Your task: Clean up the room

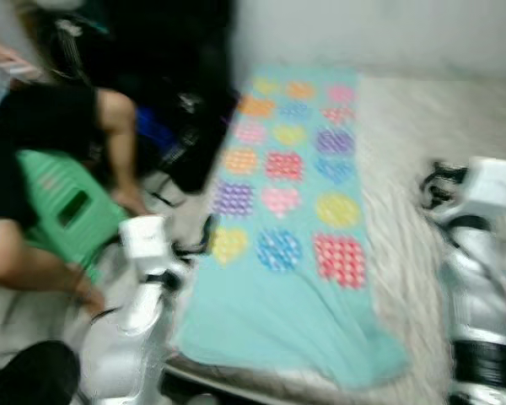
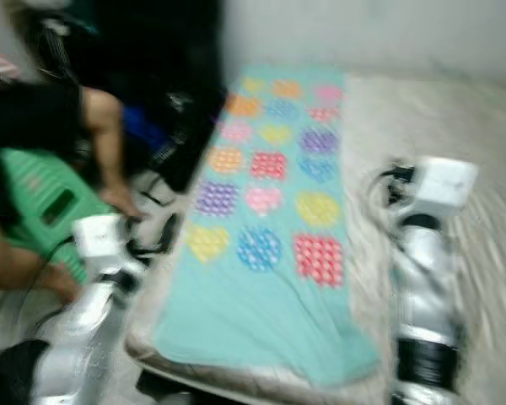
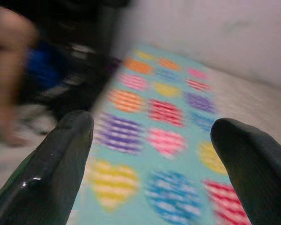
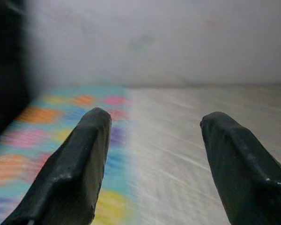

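A turquoise blanket with coloured hearts (image 1: 291, 245) lies spread mid-frame on the beige bed (image 1: 422, 152), likely for tidying. Left gripper (image 3: 150, 140) and right gripper (image 4: 152, 140) hover spread wide, holding nothing.

All views are smeared by motion blur. The turquoise blanket (image 1: 287, 278) with coloured hearts has soft, streaked edges, but its near corner stands out against the pale bed (image 1: 422, 169) beneath it. Beside the blanket, a seated person (image 1: 42, 169) is cut off by the frame edge — legs and one arm show. The dark heap (image 1: 164, 76) beyond the person's knee is too blurred to identify. Both silver arms run off the frame's lower edge — their gripper fingers are indistinct in the head views.
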`<state>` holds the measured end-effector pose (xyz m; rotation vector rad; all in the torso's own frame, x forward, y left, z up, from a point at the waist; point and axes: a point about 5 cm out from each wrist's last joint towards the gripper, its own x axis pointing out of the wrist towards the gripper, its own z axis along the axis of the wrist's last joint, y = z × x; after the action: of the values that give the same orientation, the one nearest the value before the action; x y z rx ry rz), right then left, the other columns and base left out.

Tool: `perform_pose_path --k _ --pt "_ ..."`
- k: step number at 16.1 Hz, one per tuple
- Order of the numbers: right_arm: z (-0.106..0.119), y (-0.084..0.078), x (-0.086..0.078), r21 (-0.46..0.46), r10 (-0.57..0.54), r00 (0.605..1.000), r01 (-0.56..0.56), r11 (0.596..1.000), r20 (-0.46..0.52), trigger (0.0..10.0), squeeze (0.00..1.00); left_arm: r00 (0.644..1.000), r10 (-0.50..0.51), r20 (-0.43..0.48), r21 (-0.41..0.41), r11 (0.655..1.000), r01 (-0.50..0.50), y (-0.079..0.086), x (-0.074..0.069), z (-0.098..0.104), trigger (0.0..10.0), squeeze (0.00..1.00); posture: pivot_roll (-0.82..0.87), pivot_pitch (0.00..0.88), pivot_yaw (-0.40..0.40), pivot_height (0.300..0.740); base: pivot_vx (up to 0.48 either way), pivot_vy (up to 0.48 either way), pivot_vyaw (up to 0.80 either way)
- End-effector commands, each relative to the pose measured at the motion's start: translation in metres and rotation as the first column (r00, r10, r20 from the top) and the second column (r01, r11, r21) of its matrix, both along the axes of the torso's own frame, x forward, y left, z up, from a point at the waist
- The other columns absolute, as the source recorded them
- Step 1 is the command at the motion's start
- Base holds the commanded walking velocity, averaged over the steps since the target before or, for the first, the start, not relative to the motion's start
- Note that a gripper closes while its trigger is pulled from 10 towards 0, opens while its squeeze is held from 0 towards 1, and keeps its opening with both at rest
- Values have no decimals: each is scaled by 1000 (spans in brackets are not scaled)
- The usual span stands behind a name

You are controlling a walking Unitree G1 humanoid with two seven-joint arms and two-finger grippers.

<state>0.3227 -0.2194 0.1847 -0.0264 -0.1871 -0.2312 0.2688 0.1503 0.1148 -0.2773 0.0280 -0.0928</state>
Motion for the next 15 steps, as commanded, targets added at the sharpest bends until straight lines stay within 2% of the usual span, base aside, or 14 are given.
perform_pose_path --k 1,6,8,11,15 --pt "1 1 0 -13 5 1000 -5 1000 3 10000 0 1000 16 -17 -4 1000 -16 3 -2 -4 10000 0 -67 0 68 740 0 0 0" --pt "-1 -1 -1 -21 -3 1000 3 1000 -5 10000 0 999 11 -39 -12 1000 -12 -1 -4 -9 10000 0 -71 0 63 740 0 0 0" --pt "-7 4 -4 -30 31 999 -31 999 -12 10000 0 998 13 -53 24 1000 -12 3 -9 -17 10000 0 -71 0 60 740 0 0 0" --pt "-33 11 -16 -42 153 983 -158 987 -100 10000 0 998 33 -60 67 997 -29 14 -14 -22 10000 0 -62 0 48 740 0 0 0" --pt "-44 11 -29 -46 174 975 -182 982 -136 10000 0 997 51 -53 50 998 -48 18 -14 -20 10000 0 -63 0 46 740 0 0 0"
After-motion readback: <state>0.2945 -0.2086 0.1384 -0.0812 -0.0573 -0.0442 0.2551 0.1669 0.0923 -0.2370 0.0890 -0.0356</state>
